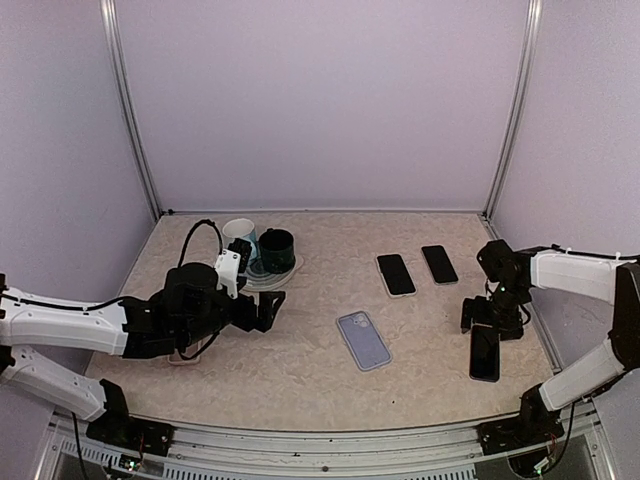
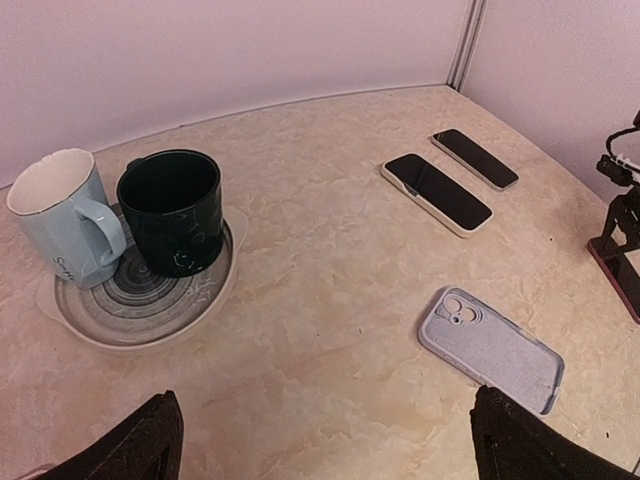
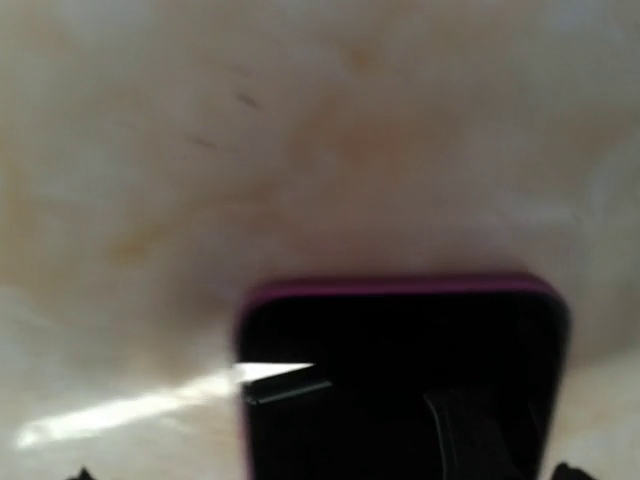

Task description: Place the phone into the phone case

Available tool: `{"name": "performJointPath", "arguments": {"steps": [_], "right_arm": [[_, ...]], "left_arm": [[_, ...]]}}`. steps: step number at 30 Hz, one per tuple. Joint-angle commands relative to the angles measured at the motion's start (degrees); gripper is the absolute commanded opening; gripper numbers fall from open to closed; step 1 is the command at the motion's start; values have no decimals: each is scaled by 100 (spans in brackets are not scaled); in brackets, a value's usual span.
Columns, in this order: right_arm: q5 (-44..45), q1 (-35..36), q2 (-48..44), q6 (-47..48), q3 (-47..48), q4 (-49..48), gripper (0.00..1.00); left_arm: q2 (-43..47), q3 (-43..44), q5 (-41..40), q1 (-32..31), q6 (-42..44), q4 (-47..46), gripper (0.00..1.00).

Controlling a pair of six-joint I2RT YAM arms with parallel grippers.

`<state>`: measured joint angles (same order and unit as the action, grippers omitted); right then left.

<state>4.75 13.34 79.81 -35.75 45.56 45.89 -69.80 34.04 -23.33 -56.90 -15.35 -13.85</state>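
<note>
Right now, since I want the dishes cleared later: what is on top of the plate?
Two mugs stand upright on the plate, side by side: a light blue mug and a black mug. The part of the plate's grey swirl pattern beneath them is covered.

I am looking down at a flat black-screened phone with a magenta rim, which is lying on the blurred beige marbled tabletop, filling the lower middle and reflecting a pale streak.
</note>
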Motion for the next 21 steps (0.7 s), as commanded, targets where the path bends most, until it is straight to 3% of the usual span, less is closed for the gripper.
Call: {"name": "performJointPath", "arguments": {"steps": [1,11,14,21], "right_arm": [[-111,-313,-121,-152,-226,258,99],[-915,-649,197,92,-603,-158,99],[-1220,-574,192,215,-749,-349,92],[-746,110,414,25,-663,-113,87]], "left_arm": [[-50,-138,220,133,193,-420,99],[-193,121,692,259,320,-432,99],[-260,154,671,261,286,-329,99],[-256,113,642,270,244,-223,99]]}}
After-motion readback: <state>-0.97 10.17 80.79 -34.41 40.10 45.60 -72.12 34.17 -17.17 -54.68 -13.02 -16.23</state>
